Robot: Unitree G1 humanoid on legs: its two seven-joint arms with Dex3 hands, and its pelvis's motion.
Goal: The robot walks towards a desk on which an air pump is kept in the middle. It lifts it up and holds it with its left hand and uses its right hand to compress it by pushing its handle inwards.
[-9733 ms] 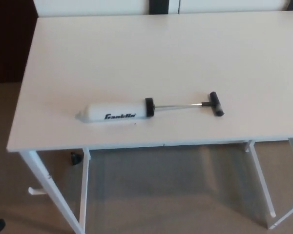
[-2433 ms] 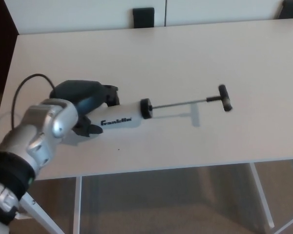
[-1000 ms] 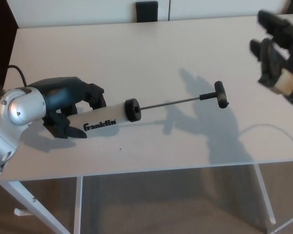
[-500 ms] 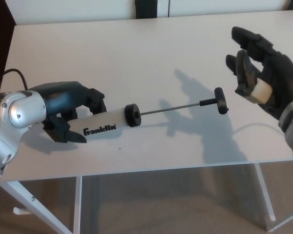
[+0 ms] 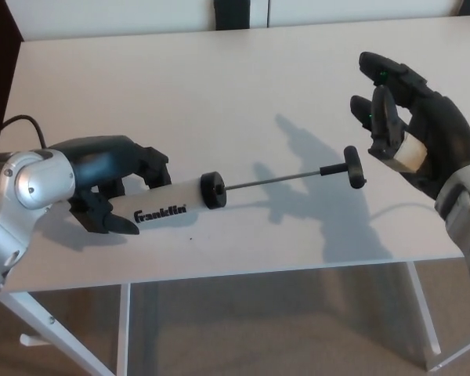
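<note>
**Right hand closes in on the pump handle**

From the head view, the left hand (image 5: 113,182) grasps the white cylindrical air pump (image 5: 172,203), lifted just above the white desk (image 5: 180,86). Since half a second ago the right hand (image 5: 411,125), fingers spread and empty, has drifted nearer the black T-shaped handle (image 5: 352,166). Compression looks imminent; the thin metal rod (image 5: 272,181) remains extended.

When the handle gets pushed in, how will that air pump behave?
The air pump looks rigid and probably light. Its thin rod is fully extended, so an off-axis push may bend it. The left hand grips only the barrel's far end, so it might pivot.
</note>
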